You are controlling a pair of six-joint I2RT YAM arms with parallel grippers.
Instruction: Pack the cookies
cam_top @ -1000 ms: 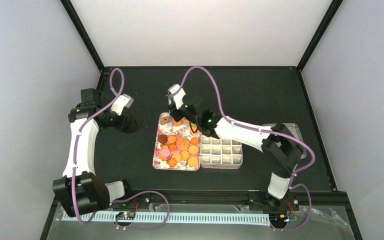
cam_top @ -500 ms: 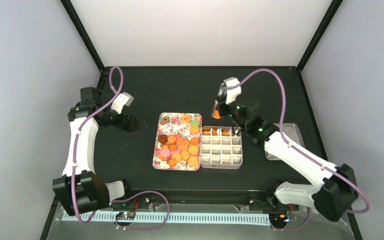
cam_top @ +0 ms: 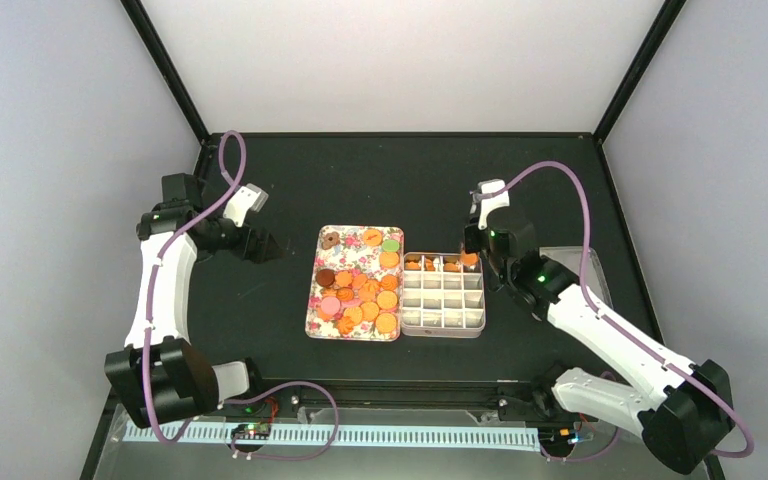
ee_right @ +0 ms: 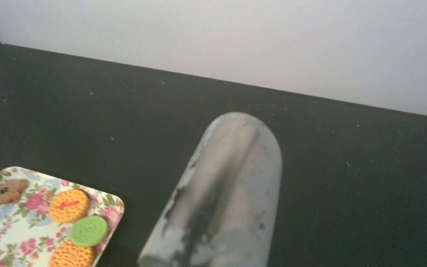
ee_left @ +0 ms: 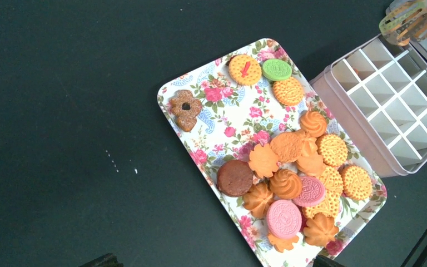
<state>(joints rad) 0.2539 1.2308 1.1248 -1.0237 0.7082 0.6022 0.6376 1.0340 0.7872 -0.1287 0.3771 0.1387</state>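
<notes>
1. The left hand (cam_top: 263,245) hangs over the black table (cam_top: 290,170), well off to the left of the tray (ee_left: 226,119). Its fingers are spread wide, with nothing between them.
2. Down on the flowered tray are the cookies (ee_left: 287,167), a tight heap at the near end. They are mostly orange, with two pink ones and a round dark brown one among them.
3. At the tray's far end, four more lie apart from the heap. A brown flower-shaped one sits by the left corner. To its right come an orange one, a green cookie (ee_left: 277,69) and another orange one just nearer than the green.
4. The box (cam_top: 444,322), a grid of small compartments, sits just beside the tray on its right, long sides running parallel.
5. In the box's far row, a few orange cookies already sit in the compartments.
6. Over on the right, the right hand (cam_top: 477,243) hovers at the far right corner of the box, closed on the tongs (ee_right: 222,189). In the wrist view, one grey metal blade runs out ahead of it, scuffed and dull.
7. There is a spot of orange right at that corner, under the tongs' tips. I cannot tell whether that cookie is pinched in the tongs or lying in the compartment.
</notes>
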